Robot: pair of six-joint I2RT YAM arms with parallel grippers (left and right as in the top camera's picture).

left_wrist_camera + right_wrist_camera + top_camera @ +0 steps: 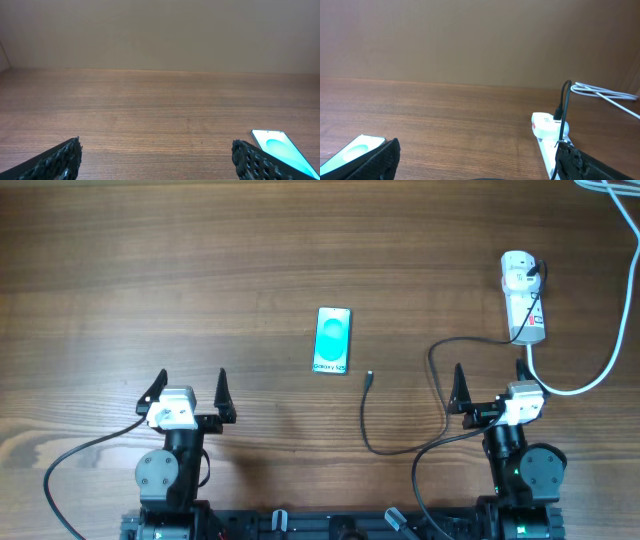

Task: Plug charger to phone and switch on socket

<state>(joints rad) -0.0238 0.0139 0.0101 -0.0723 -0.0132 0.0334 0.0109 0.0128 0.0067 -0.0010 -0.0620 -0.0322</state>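
Observation:
The phone [333, 339] lies flat mid-table, cyan screen up, "Galaxy S25" text at its near end; its corner shows in the left wrist view [279, 146] and in the right wrist view [356, 147]. The charger cable [366, 420] loops on the table, its dark connector tip [370, 377] lying right of the phone, unplugged. Its other end is plugged into the white socket strip [523, 297] at the far right, also in the right wrist view [549, 131]. My left gripper [190, 390] and right gripper [489, 380] are both open and empty near the front edge.
A thick white cord [610, 350] curves from the socket off the right edge and top right corner. Thicker black robot cables [80, 455] trail by the arm bases. Bare wooden tabletop [180, 270] spreads across the left and back.

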